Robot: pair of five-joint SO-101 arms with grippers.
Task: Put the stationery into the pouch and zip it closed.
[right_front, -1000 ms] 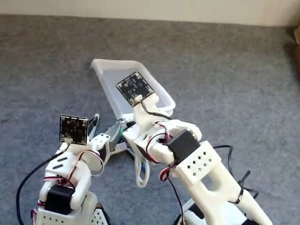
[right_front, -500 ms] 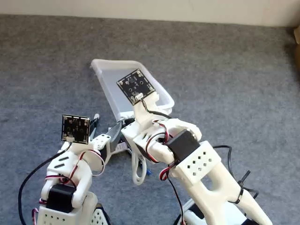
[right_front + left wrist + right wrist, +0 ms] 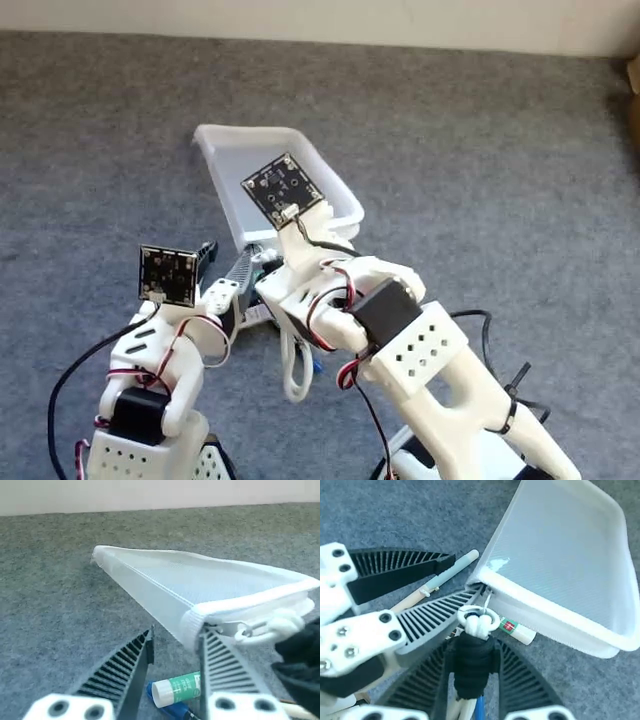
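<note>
Grey carpet (image 3: 500, 150) holds a white mesh pouch (image 3: 260, 165) near its middle; the right gripper (image 3: 472, 645) pinches its zip cord (image 3: 472, 667), the left gripper (image 3: 176, 632) gapes open at its corner, and a glue stick (image 3: 175, 687) and pen (image 3: 451, 571) lying outside suggest packing and zipping remain.

Cannot see all of the near end of the translucent white mesh pouch (image 3: 250, 165) in the high view: partly covered by the right arm's white gripper and mount. Cut off by the frame edge in the right wrist view too. Can make out only part of the green-labelled white glue stick (image 3: 177, 689), tucked behind one of the left jaws; cannot identify the blue object (image 3: 170, 710) under it. Cannot see the lower end of the black-wrapped cord pull (image 3: 470, 655), buried between the right jaws.
</note>
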